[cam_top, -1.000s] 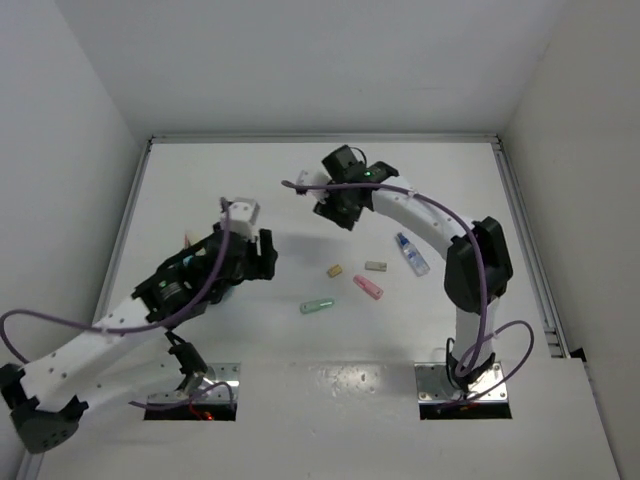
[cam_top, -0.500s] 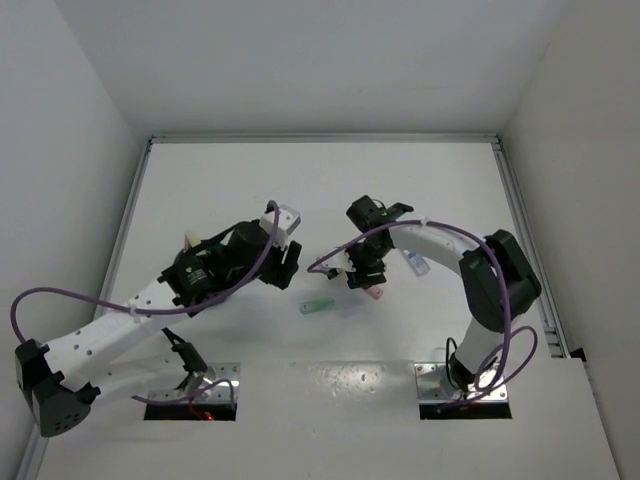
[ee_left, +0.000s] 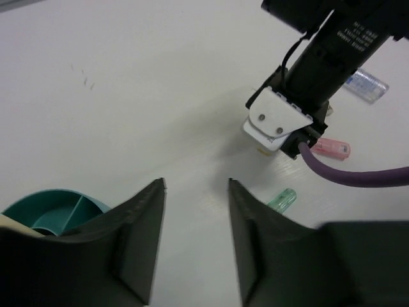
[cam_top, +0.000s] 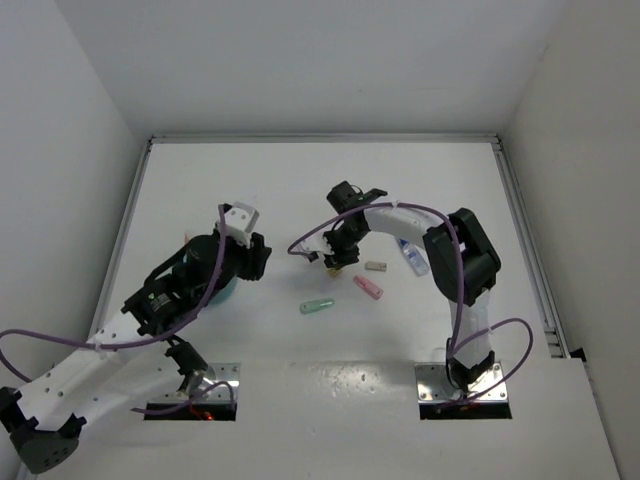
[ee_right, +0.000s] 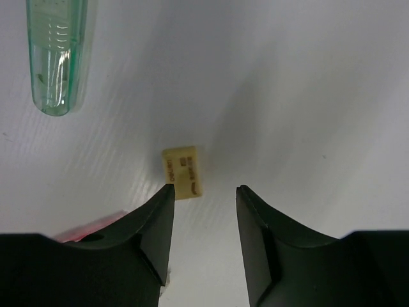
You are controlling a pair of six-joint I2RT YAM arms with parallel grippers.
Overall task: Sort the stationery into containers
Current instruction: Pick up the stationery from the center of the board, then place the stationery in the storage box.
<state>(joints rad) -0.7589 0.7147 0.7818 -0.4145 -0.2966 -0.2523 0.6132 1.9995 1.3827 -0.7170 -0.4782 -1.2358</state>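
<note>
- My right fingers [ee_right: 160, 217] stand apart with nothing between them, low over a tan eraser [ee_right: 182, 173] that lies flat on the white surface [ee_right: 307, 96].
- The eraser sits just off one fingertip, not centred in the gap. I would slide sideways until it lies between both tips, then lower and close.
- It is small and low, so I judge the tips must come right down to the surface or they will pinch over it.
- A green marker [ee_right: 57, 57] and a pink marker [cam_top: 368, 287] lie near; I want to nudge neither.
- My left fingers [ee_left: 150, 204] are apart and empty, beside the teal cup [ee_left: 51, 204] where the eraser should go.
</note>
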